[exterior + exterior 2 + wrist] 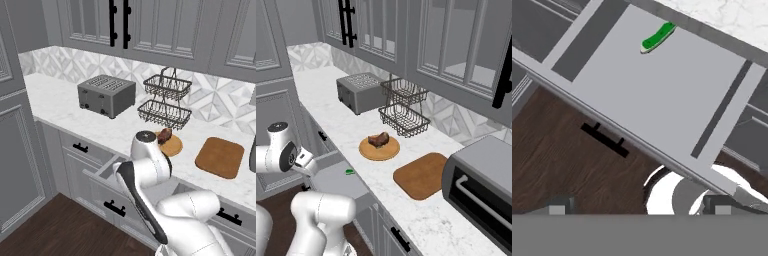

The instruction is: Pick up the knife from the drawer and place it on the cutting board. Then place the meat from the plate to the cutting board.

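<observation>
Grey, wide, shallow cabinet drawer (657, 95) is pulled out under the white marble counter (65, 107); flat grey inside, black bar handle (605, 140) on its front, above dark wood floor (567, 165).

Small knife with bright green handle (657, 37) lies flat on the drawer floor, near the back edge by the counter, alone, nothing touching it. In the right base view it's a green speck (349, 172) at the counter side of the open drawer. Blade is too small to make out.

Two-finger gripper (639, 207) hangs above the drawer front, looking down into it. Dark fingertips (558, 206) sit far apart at the bottom of the hand view: pincer spread wide, pinching nothing. Well apart from the knife.

On the counter:
- round light tan wooden plate (379, 149) with the small dark reddish-brown chunk of meat (378, 139) on it
- reddish-brown rectangular wooden cutting board with rounded corners (422, 175) just beside the plate, bare
- grey metal toaster (106, 95) further along toward the wall end
- two-tier black wire basket (165, 102) behind the plate, against the tiled backsplash
- dark toaster oven (481, 190) past the board

White arm (150, 175) bends over the drawer.
</observation>
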Available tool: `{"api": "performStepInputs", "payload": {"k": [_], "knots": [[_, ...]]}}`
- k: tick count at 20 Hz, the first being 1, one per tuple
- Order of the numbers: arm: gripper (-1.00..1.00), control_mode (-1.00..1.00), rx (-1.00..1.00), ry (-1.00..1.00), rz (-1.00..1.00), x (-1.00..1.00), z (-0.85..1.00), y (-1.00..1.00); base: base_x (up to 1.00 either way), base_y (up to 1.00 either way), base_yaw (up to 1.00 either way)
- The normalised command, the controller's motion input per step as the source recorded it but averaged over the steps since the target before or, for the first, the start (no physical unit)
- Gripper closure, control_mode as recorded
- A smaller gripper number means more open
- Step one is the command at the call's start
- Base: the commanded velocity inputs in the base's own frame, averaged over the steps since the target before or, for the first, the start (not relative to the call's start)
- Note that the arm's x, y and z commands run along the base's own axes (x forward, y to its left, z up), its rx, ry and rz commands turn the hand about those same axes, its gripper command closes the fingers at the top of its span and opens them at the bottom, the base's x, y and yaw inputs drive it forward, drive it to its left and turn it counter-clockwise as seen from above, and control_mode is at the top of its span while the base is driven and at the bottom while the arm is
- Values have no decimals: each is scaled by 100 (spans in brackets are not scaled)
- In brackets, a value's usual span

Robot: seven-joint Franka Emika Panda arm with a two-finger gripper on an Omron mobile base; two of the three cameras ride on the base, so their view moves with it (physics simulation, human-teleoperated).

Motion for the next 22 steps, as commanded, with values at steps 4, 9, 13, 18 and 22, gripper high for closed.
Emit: {"api": "performStepInputs", "payload": {"k": [4,9,13,18,22], "knots": [[-100,-100,2,6,-17,76,-22,8,0,0,0],[-100,-100,0,0,-13,53,-26,0,0,0,0],[-100,-100,0,8,-1,46,-36,11,0,0,0],[-100,-100,0,15,0,46,-35,8,0,0,0],[-100,-100,0,7,0,39,-49,8,0,0,0]]}}
